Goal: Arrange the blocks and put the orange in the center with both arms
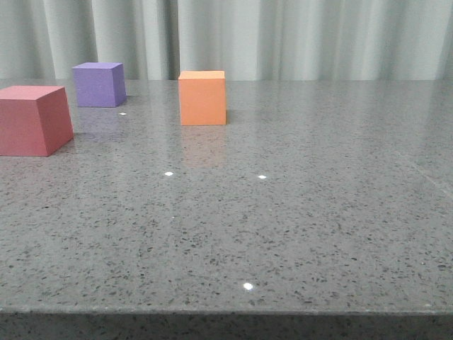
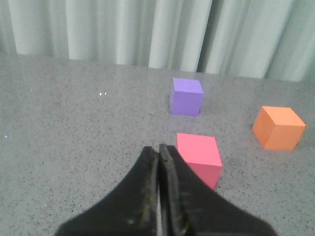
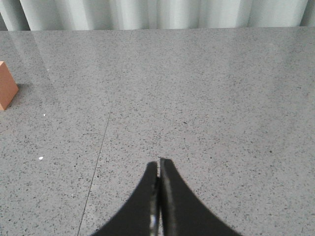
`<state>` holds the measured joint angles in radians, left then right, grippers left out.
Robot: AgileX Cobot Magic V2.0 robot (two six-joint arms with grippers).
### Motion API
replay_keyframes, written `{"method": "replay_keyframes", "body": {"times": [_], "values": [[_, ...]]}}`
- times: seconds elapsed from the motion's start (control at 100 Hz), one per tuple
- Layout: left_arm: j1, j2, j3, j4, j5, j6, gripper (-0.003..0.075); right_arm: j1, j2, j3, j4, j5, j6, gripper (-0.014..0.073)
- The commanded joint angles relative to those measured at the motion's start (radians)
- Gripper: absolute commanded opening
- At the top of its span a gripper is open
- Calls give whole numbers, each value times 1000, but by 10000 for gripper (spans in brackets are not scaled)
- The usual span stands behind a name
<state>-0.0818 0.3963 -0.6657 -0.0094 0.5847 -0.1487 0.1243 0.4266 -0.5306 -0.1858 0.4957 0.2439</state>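
Three cubes stand on the grey speckled table. The red-pink block (image 1: 32, 119) (image 2: 199, 157) is at the left, the purple block (image 1: 99, 83) (image 2: 186, 96) behind it, and the orange block (image 1: 202, 97) (image 2: 278, 127) right of both, its corner also showing as the orange block (image 3: 7, 92) in the right wrist view. My left gripper (image 2: 158, 147) is shut and empty, its tips just short of the red-pink block. My right gripper (image 3: 158, 162) is shut and empty over bare table, well away from the orange block. Neither gripper shows in the front view.
The grey speckled table (image 1: 297, 212) runs back to pale curtains (image 1: 283, 35). Its front edge (image 1: 226, 312) crosses the bottom of the front view. A thin seam line (image 3: 98, 157) runs along the tabletop in the right wrist view.
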Motion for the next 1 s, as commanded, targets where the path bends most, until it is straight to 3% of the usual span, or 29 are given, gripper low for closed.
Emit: {"method": "replay_keyframes", "body": {"times": [0.0,0.17,0.53,0.67,0.8,0.86,0.93,0.99], "values": [[0,109,-126,-8,35,12,-19,-8,4,-26,-17,-73,-3,-67],[0,234,-233,9,114,14,-19,-8,4,-26,-17,-73,-3,-67],[0,302,-237,43,179,14,13,-8,5,-26,-17,-73,-3,-67],[0,302,-237,43,185,14,200,-8,5,-26,-17,-73,-3,-67],[0,302,-237,43,189,14,526,-8,5,-26,-17,-73,-3,-67],[0,302,-237,45,183,14,636,-8,5,-26,-17,-73,-3,-67],[0,302,-237,45,183,14,702,-8,5,-26,-17,-73,-3,-67],[0,302,-237,27,183,14,688,-8,5,-26,-17,-73,-3,-67]]}}
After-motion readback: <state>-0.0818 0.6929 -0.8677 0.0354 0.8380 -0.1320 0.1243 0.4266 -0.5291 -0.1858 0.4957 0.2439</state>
